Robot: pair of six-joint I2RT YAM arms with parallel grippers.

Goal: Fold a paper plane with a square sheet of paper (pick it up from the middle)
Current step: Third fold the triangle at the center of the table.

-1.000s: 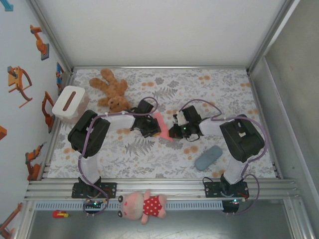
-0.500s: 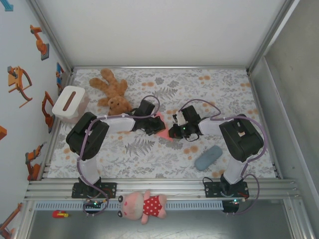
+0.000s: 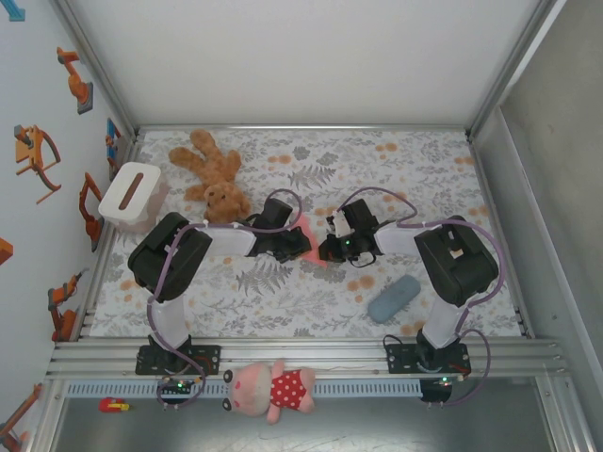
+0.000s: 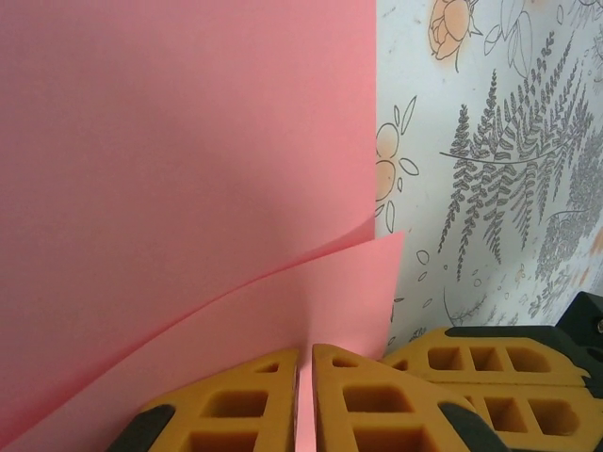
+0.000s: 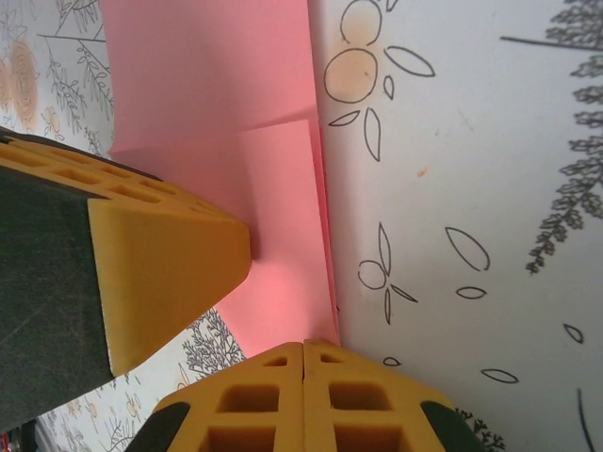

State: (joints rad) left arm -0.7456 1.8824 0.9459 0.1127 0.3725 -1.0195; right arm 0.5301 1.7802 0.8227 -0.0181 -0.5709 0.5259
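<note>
The square sheet of paper is salmon-pink and lies partly folded in the middle of the floral cloth, between my two grippers. In the left wrist view the paper curls up in two layers, and my left gripper is slightly open at its near edge, with pink showing in the slit. From above, the left gripper sits at the sheet's left side. My right gripper is at its right side. Its jaws are shut, with the tips touching the paper at a folded edge. A left finger stands close beside them.
A brown teddy bear lies at the back left, next to a white box. A grey-blue pouch rests front right. A pink plush toy lies on the front rail. Metal frame bars border the cloth.
My left gripper has shifted slightly to the right over the paper, covering more of it. The right arm has stayed still.
</note>
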